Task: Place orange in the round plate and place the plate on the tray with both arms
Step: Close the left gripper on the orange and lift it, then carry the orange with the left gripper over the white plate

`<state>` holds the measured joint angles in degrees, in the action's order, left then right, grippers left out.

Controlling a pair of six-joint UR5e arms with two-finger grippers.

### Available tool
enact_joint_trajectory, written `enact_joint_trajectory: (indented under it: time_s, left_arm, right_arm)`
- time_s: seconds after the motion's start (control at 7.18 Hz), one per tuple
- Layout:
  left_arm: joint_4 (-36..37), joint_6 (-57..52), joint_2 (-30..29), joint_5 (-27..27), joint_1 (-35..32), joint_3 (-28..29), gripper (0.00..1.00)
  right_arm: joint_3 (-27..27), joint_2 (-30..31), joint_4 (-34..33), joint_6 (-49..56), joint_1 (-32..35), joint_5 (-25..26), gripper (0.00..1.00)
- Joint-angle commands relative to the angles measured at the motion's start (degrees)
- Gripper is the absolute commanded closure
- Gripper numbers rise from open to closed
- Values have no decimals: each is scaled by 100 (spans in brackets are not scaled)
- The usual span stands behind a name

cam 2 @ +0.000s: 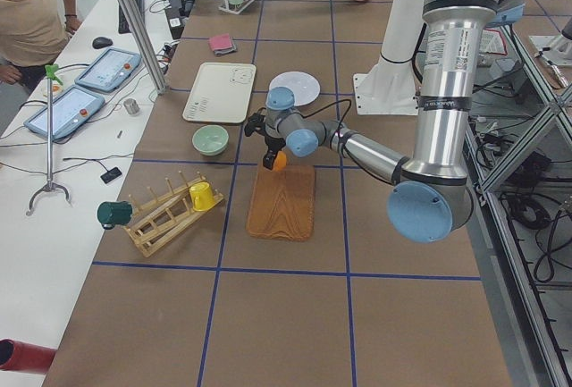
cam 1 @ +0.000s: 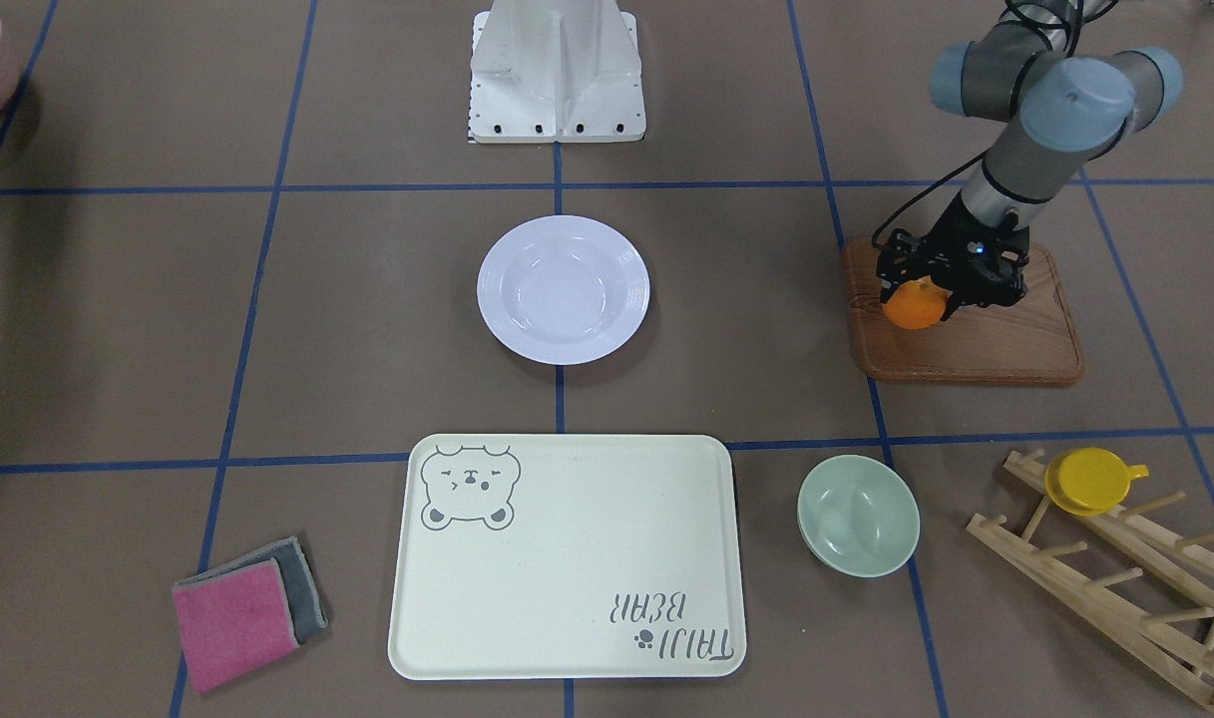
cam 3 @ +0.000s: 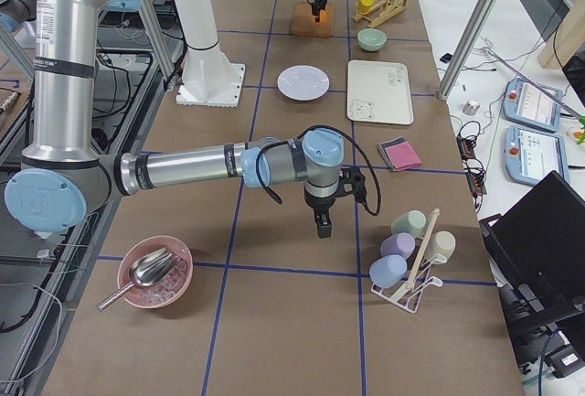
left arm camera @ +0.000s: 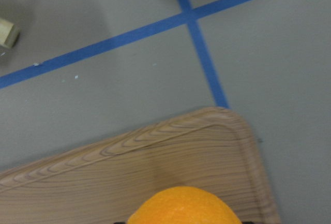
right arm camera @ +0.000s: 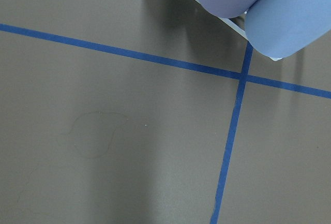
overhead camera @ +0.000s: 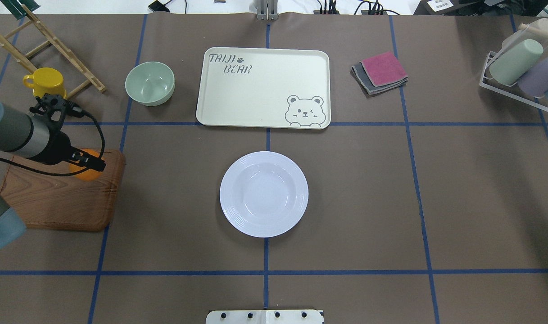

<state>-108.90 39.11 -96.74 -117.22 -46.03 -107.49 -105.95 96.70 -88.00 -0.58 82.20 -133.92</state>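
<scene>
My left gripper (cam 1: 918, 296) is shut on the orange (cam 1: 913, 308) and holds it over the near corner of the brown wooden board (cam 1: 976, 344). In the left wrist view the orange (left arm camera: 181, 207) fills the bottom edge above the board's corner. The white round plate (cam 1: 564, 289) sits empty at the table's middle, and the cream bear tray (cam 1: 567, 588) lies empty just beyond it from the robot. My right gripper (cam 3: 324, 228) hangs low over bare table far to the right, near the cup rack; I cannot tell whether it is open or shut.
A pale-green bowl (cam 1: 858, 514) stands beside the tray. A yellow cup (cam 1: 1090, 480) rests on a wooden rack (cam 1: 1115, 583). Folded pink and grey cloths (cam 1: 247, 608) lie on the tray's other side. A rack of pastel cups (overhead camera: 521, 72) and a pink bowl with a scoop (cam 3: 151, 272) are at the right end.
</scene>
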Motion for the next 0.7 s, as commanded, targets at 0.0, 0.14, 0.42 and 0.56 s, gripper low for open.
enact_joint_trajectory:
  time_s: [0.0,0.14,0.42,0.56]
  left_arm:
    - [1560,1005,-1297,6,111,-343,100]
    - [1695,1507,-1721,23,434,-300,100]
    - [1696,2378,-2556,495,1084,76,100]
    - [1688,2800,-3039,794,1340,496,100]
  right_arm:
    - [-5,-2,630,-38,-273,-3,0]
    - [-22,7,835,-38,-318,-81,0]
    - [-66,-10,968,-247,-528,-170,0]
    - [-66,-254,969,-1033,-790,-170,0]
